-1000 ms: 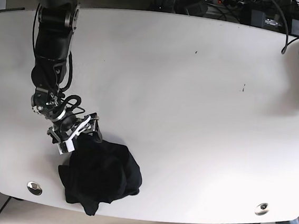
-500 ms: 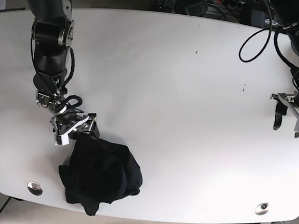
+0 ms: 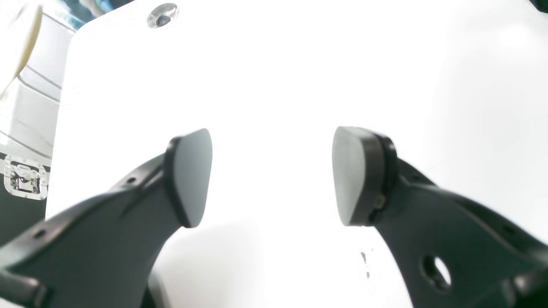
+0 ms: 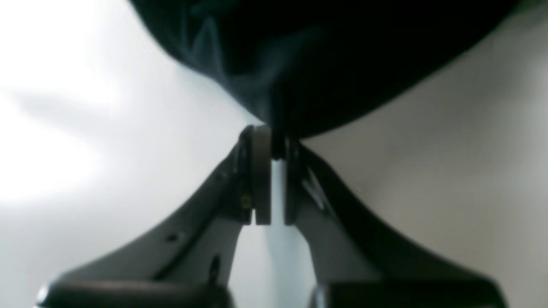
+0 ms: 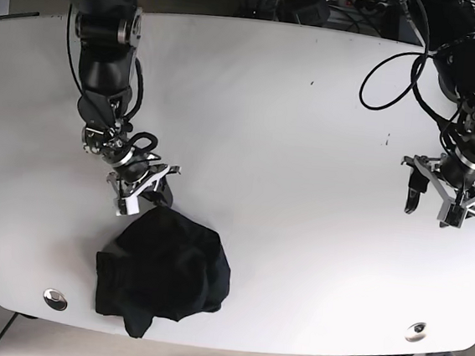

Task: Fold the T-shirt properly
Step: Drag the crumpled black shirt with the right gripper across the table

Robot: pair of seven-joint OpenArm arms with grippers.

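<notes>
Fingers of the right gripper point(image 5: 145, 193) are pinched on the top edge of the crumpled black T-shirt point(image 5: 164, 272), lower left of the base view, while the left gripper point(image 5: 440, 194) hangs wide open far right, well apart.

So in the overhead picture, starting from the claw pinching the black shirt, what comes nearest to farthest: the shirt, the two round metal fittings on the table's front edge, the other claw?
1. T-shirt: pinched in the right gripper itself.
2. Left-hand metal fitting: front edge, left of the shirt.
3. Right-hand metal fitting: front edge, far side.
4. Left gripper: across the table; nearly level with the third, hard to separate.
</notes>
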